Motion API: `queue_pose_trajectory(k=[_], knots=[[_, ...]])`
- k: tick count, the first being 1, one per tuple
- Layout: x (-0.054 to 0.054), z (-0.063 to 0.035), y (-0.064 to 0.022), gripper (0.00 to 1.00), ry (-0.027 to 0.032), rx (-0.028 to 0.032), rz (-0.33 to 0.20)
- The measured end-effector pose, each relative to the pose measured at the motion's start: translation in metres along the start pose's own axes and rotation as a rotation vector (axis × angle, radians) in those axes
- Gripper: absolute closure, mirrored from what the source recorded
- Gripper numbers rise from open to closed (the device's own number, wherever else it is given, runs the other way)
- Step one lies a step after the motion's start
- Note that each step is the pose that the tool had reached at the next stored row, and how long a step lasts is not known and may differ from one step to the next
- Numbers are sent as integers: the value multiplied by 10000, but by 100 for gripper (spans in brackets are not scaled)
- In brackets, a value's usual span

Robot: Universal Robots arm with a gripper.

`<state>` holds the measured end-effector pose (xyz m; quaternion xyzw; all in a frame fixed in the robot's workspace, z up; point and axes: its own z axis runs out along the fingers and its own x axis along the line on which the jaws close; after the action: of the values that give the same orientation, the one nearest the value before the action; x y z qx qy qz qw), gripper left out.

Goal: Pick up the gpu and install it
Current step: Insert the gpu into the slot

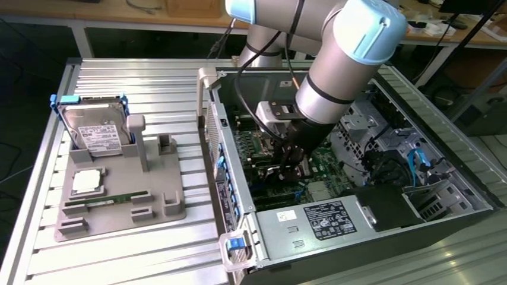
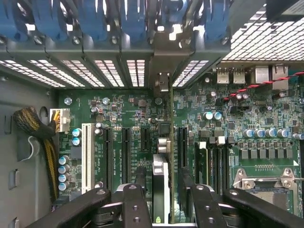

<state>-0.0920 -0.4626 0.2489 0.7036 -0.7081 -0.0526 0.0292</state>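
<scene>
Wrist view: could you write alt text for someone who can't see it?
Seen edge-on from above, the gpu stands upright between the gripper fingers, over a slot of the green motherboard. Beyond it, the computer case's perforated metal rear wall lets light through.

The computer case (image 1: 380,196) lies open on the table (image 1: 151,77), and everything else is placed from it. To the exterior view's left of the case sits a holder tray (image 1: 119,208), well apart. On the tray, the hard drive (image 1: 94,132) stands at the far end, the processor (image 1: 87,181) lies nearer, and the memory stick (image 1: 107,200) nearer still. Inside the case lies the motherboard (image 1: 273,160). The gripper (image 2: 160,190) hangs over it, with the gpu (image 2: 161,156) standing on edge between its fingers (image 2: 137,199), among the slots (image 2: 126,149).
</scene>
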Motion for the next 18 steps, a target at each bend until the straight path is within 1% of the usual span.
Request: queue_pose_trajectory(k=[3, 10, 16, 18], knots=[[-2, -56, 7, 60, -12, 13, -1], [-7, -204, 24, 60, -12, 58, -2], [-13, -300, 36, 60, -14, 173, -6], [-16, -346, 41, 60, -11, 212, -7]])
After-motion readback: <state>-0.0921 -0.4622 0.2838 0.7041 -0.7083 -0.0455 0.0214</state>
